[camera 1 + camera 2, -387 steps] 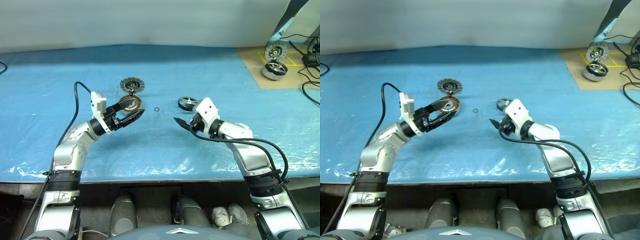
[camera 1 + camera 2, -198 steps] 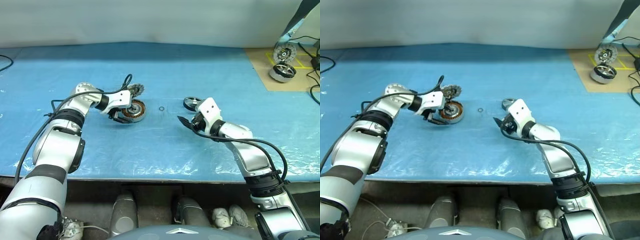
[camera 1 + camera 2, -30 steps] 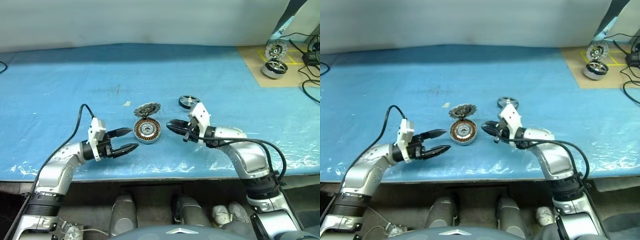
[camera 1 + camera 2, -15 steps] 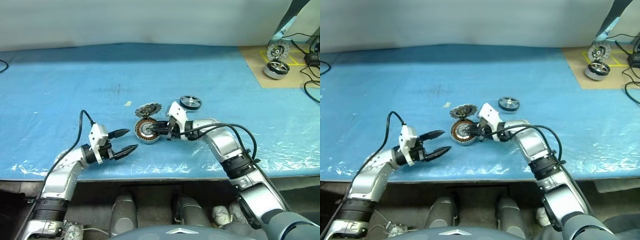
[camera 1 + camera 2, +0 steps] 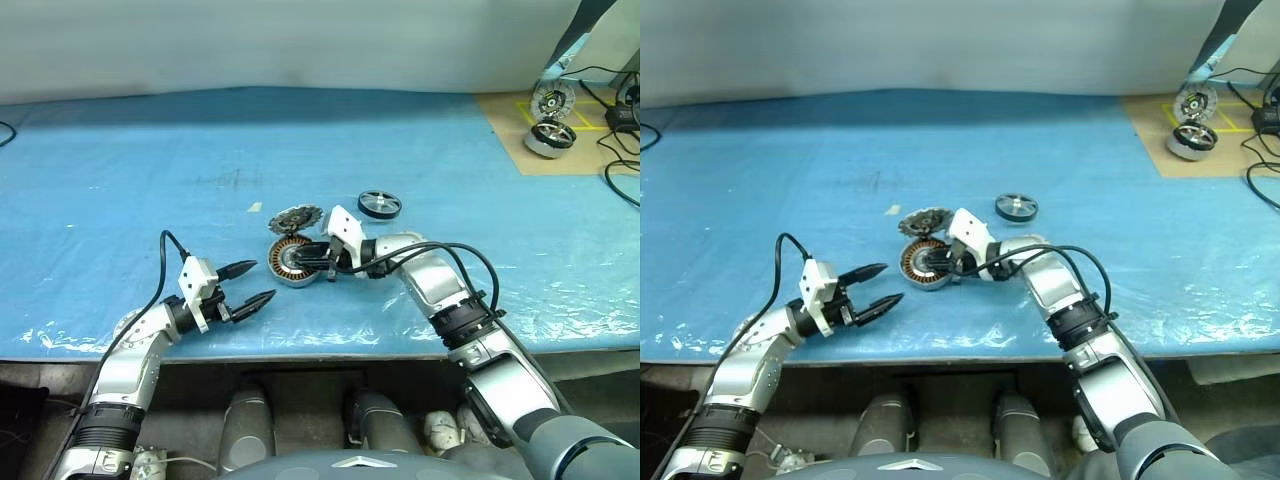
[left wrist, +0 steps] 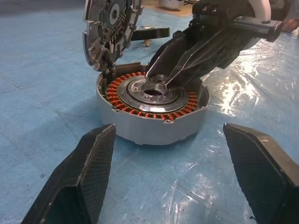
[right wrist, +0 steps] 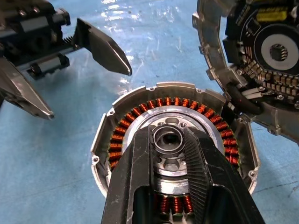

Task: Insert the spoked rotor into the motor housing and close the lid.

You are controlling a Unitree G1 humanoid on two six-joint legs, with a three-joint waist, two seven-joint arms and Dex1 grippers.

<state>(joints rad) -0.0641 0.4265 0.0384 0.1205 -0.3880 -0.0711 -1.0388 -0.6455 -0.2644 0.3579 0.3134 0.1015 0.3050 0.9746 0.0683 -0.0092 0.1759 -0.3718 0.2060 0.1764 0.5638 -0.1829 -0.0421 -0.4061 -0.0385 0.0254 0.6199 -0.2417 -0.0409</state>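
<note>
**A:** Right wrist view: the motor housing (image 7: pixel 174 177) lies open on the counter (image 5: pixel 120 180), copper windings exposed, and no rotor is seated in it. Which step are you in?

**B:** Judged from the layout, you are still preparing the housing; insertion has not begun. The spoked rotor (image 5: pixel 380 205) rests flat on the counter, beyond the housing and apart from it. The lid (image 5: pixel 295 217) stands tilted up at the housing's far edge, hinged open.

**A:** State of your grippers?

**B:** The right gripper (image 7: pixel 172 140) reaches over the housing with its fingers nearly closed, tips at the centre hub. A small ring sits between the tips; whether it is gripped or is part of the hub cannot be told. The left gripper (image 5: pixel 256 283) is released, fingers spread, near the counter's front edge and apart from the housing.

**A:** What does the next move call for?

**B:** Withdraw the right gripper from the hub, then take the rotor by its rim. Lower it level and centred over the hub. Close the lid only after seating.
</note>
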